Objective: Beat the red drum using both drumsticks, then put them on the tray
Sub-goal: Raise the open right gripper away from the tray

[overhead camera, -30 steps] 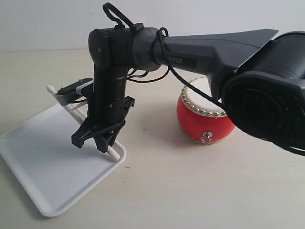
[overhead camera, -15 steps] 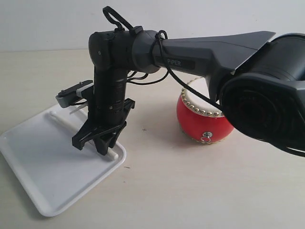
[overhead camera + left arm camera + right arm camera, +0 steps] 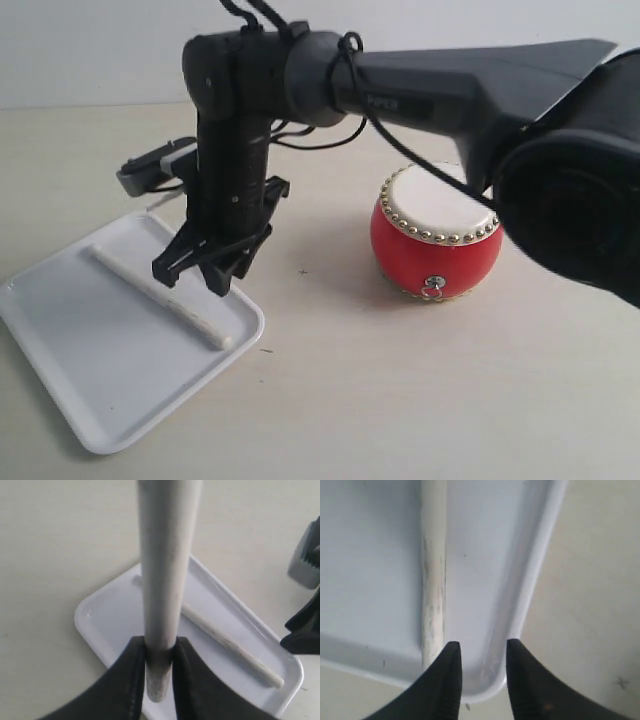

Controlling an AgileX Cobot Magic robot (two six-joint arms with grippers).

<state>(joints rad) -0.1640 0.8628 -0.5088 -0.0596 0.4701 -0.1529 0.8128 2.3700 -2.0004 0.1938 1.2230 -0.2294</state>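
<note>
Freed from parted right hand (image 3: 480, 651), a slim drumstick (image 3: 160, 297) lies in the tray (image 3: 90, 372); left hand (image 3: 159, 652) grips second drumstick (image 3: 167, 570).

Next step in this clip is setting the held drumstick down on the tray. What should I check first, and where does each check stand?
1. First drumstick lies flat inside the tray: ok.
2. Right gripper is open with nothing between its jaws: ok.
3. Left gripper has a firm hold on the second drumstick: ok, jaws shut on its end.
4. Bare tray floor beside the first drumstick for the second: ok.
5. Right gripper out of the way above the tray: not ok, it hangs over the tray edge nearest the drum.
6. Red drum upright and apart from the tray: ok.
</note>
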